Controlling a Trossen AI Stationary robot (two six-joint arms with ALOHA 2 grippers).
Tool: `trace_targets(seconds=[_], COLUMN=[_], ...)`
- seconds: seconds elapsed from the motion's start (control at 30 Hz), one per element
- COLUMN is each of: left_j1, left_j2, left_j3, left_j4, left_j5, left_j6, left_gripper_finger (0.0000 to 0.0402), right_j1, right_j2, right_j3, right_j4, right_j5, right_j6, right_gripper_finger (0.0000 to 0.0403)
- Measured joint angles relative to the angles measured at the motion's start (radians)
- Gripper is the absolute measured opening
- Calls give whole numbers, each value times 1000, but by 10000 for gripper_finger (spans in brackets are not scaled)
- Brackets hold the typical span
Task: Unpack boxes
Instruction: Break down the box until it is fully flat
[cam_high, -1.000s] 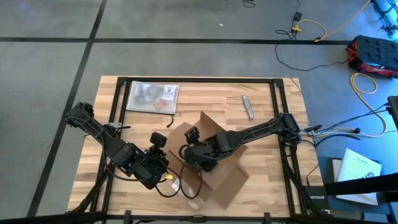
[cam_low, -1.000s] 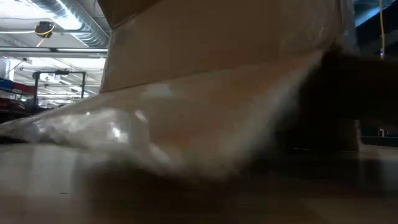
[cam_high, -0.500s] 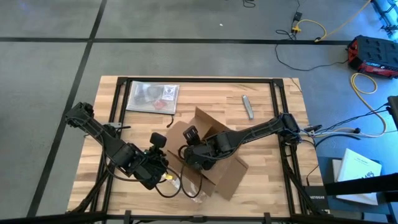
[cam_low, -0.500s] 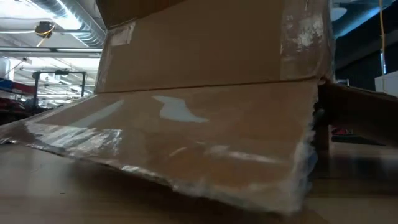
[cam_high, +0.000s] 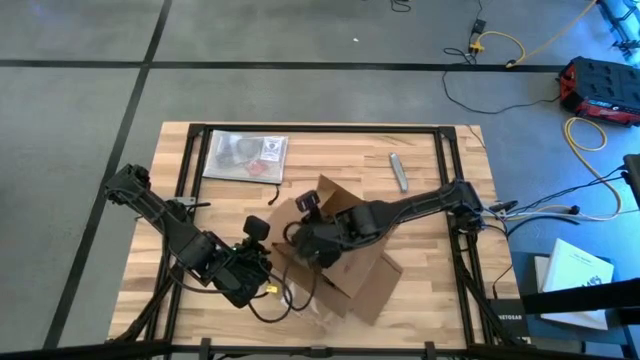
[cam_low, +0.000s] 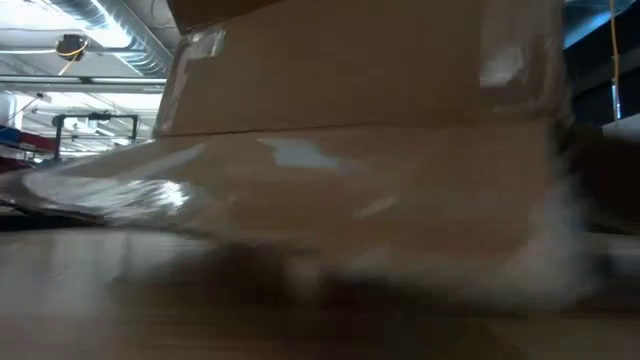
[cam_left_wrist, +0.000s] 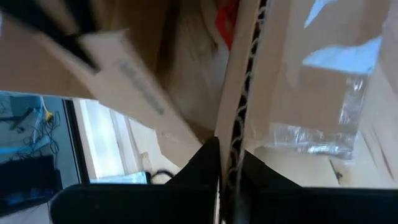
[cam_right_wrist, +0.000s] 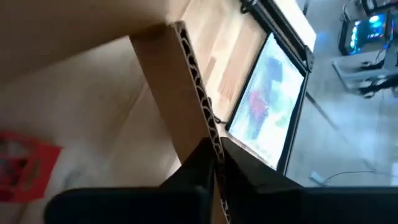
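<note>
Diagonally, box (cam_high: 345, 262) runs from far-left to near-right.

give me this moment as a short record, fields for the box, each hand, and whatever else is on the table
box: brown cardboard box, flaps open, near the table's front edge
left hand: shut on a box flap edge
right hand: shut on another cardboard edge of the box
inside box: something red shows, unclear what
other items: clear plastic bag at the far left of the table; small grey object at the far right
</note>
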Motion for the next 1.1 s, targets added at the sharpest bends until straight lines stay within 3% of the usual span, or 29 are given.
trace_targets(seconds=[0.47,0.73,1.1], left_j1=[2,2,21], left_j2=[-2,-1,0], left_j3=[1,1,0], left_j4=[20,68,105], left_j5=[-35,-39,-47], left_j6=[23,-27,-34], left_gripper_finger=[0,0,0], right_j1=[-95,-99,-100], right_j2=[0,0,-3], right_j3=[193,214,215], right_j4=[-72,-63,-52], right_j5=[-222,-298,-347], right_j6=[314,429,742], right_gripper_finger=[1,0,0])
